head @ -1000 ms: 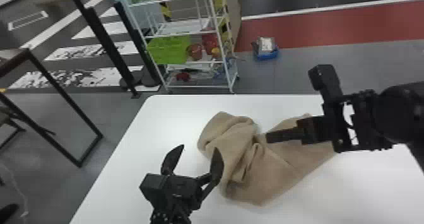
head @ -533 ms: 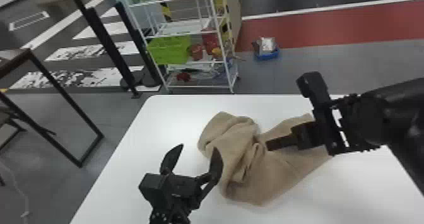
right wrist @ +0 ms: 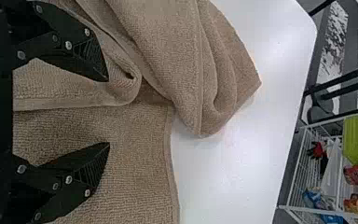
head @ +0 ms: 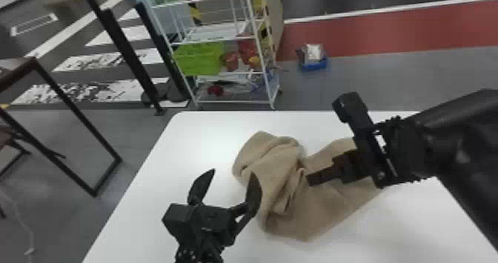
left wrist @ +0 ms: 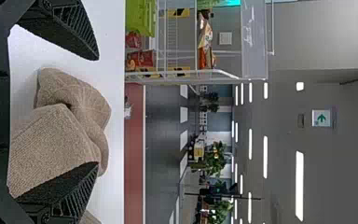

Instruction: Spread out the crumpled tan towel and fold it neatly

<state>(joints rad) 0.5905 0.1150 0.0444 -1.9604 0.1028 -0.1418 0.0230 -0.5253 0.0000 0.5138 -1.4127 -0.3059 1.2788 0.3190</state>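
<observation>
The tan towel point(head: 274, 177) lies crumpled on the white table, bunched at its left end and flatter toward the right. My left gripper point(head: 233, 175) is open at the towel's left edge in the head view, and in the left wrist view the open left gripper point(left wrist: 98, 112) has the towel point(left wrist: 56, 144) beyond its fingers. Over the towel's right part is my right gripper point(head: 311, 179). The right wrist view has the right gripper point(right wrist: 108, 112) open, a rolled fold of the towel point(right wrist: 135, 121) between and beside its fingers.
The white table point(head: 178, 151) extends around the towel. Past its far edge stand a white wire shelf point(head: 222, 32) with a green bin point(head: 200, 58) and a blue container point(head: 313, 62) on the floor. A dark-framed table point(head: 74, 121) is at the left.
The right arm has shifted slightly left and its wrist has turned, with the gripper staying over the towel. The left gripper and the towel look nearly unchanged.
</observation>
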